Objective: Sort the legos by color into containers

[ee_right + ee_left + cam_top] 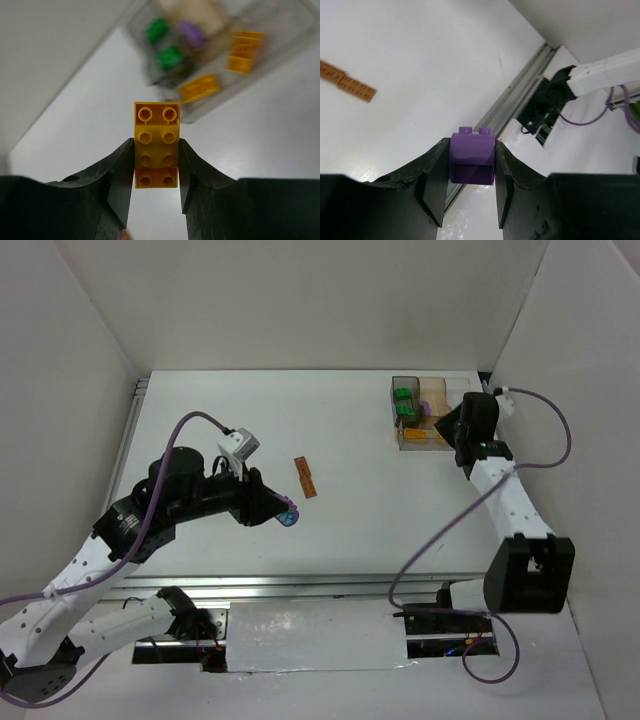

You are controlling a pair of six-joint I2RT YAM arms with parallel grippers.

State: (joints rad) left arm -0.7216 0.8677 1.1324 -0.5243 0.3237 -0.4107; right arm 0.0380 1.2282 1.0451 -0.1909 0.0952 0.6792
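The left gripper (284,512) is closed on a purple lego (471,156), pinched by its sides with its bumps pointing away from the fingers. Two flat brown legos lie on the table just ahead of it. The tray (392,390) is well apart from this gripper, far off to its right. The right gripper (156,172) is much nearer, just beside the tray, and it squeezes a yellow-orange lego (156,131). That lego's long side points straight out toward the tray, which already holds green, purple and yellow-orange legos. The right arm likely has the shorter trip.
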